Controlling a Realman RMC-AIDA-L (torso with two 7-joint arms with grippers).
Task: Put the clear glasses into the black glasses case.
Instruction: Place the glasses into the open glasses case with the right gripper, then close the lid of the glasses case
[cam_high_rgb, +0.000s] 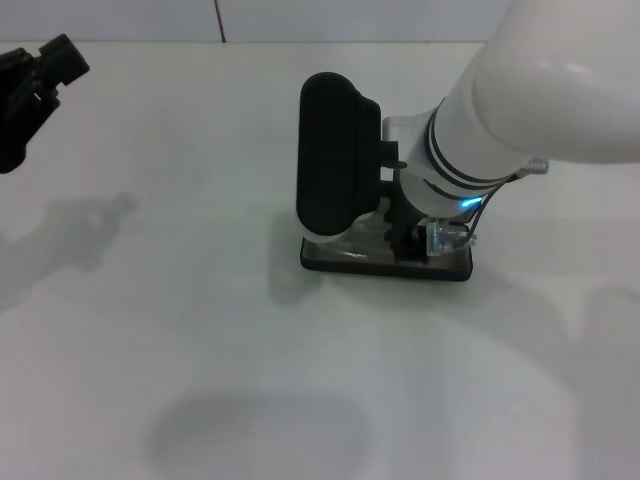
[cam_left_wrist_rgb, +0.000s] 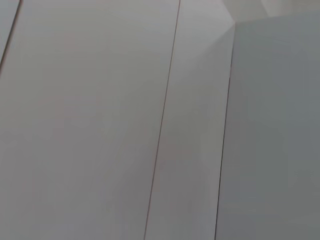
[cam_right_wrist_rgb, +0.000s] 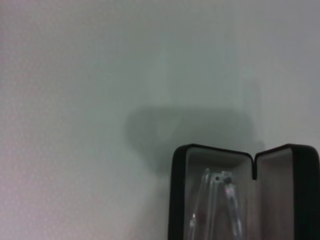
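The black glasses case (cam_high_rgb: 385, 262) stands open in the middle of the white table, its lid (cam_high_rgb: 330, 150) raised upright. The clear glasses (cam_high_rgb: 352, 236) lie in the base, and the right wrist view shows their clear arms (cam_right_wrist_rgb: 216, 210) against the grey lining of the case (cam_right_wrist_rgb: 210, 155). My right gripper (cam_high_rgb: 405, 238) is down over the right part of the base, mostly hidden under the white arm. I cannot make out whether it holds the glasses. My left gripper (cam_high_rgb: 35, 80) is parked at the far left, away from the case.
The white table (cam_high_rgb: 200, 330) spreads out on all sides of the case. The left wrist view shows only pale flat panels (cam_left_wrist_rgb: 100, 125) with thin seams.
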